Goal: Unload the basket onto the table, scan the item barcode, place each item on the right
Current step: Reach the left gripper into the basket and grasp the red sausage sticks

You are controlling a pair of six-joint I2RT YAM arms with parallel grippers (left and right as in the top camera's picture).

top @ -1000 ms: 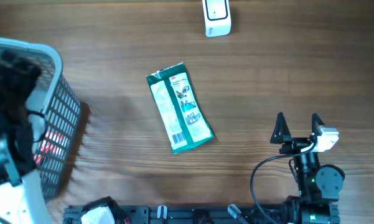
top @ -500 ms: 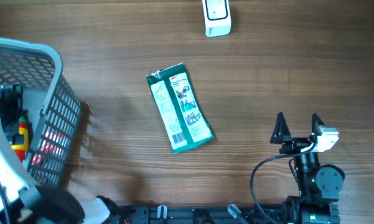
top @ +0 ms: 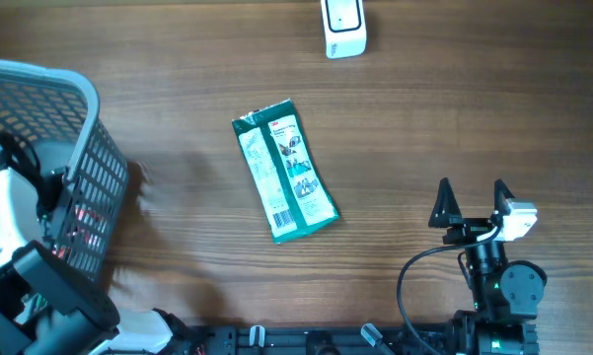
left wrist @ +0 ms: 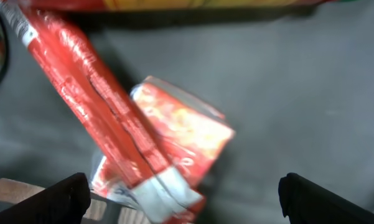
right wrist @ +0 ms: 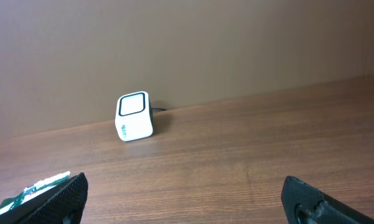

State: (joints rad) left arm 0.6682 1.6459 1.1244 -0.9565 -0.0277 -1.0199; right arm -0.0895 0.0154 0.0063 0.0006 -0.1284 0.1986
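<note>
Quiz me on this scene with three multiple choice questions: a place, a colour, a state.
1. Where on the brown wooden table stands the white cube-shaped barcode scanner? A) near edge B) far edge C) centre
2. What colour is the flat plastic packet lying mid-table? A) red B) yellow C) green
3. How is the right hand? A) open, empty B) shut on the packet C) shut on the scanner
B: it stands beyond the packet from the right hand. C: its wrapper is green. A: its fingers stand apart, nothing between.
</note>
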